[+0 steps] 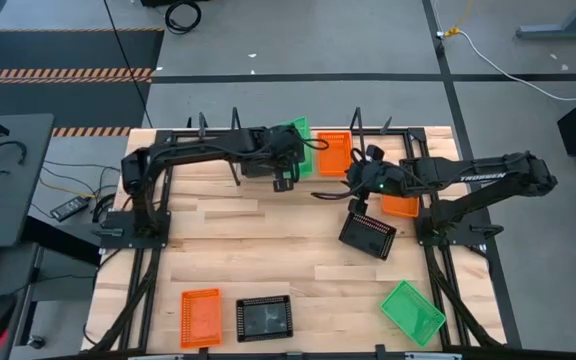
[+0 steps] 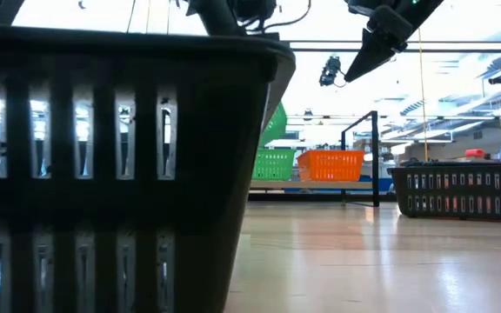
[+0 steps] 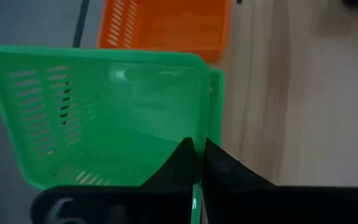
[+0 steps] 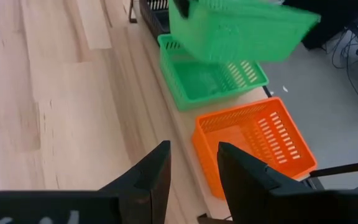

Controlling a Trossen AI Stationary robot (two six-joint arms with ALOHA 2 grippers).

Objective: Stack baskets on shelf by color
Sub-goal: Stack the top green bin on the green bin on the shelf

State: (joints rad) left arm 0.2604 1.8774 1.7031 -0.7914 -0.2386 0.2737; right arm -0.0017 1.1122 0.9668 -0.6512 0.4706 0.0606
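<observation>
My left gripper (image 1: 286,172) is shut on a green basket (image 3: 104,112), held tilted above a second green basket (image 4: 210,81) that rests on the shelf (image 1: 413,140). An orange basket (image 4: 253,143) sits on the shelf beside it. My right gripper (image 4: 194,168) hovers open and empty over the shelf's front edge, just right of the orange basket. On the table lie a black basket (image 1: 368,235), an orange basket (image 1: 400,206) under the right arm, and green (image 1: 413,312), black (image 1: 264,318) and orange (image 1: 200,318) baskets near the front edge. My left gripper pinches the green basket's side wall at its rim (image 3: 199,134), one finger inside the basket and one outside. The fingers come slanting down from the table's near left. The basket hangs tilted, its open side toward the wrist, clear of the green basket below.
Thin black upright rods (image 1: 236,125) frame the shelf at the far edge. In the low view the front black basket (image 2: 120,156) blocks the left half. Bare wood (image 1: 258,240) lies in the table's middle. A desk with devices stands left of the table.
</observation>
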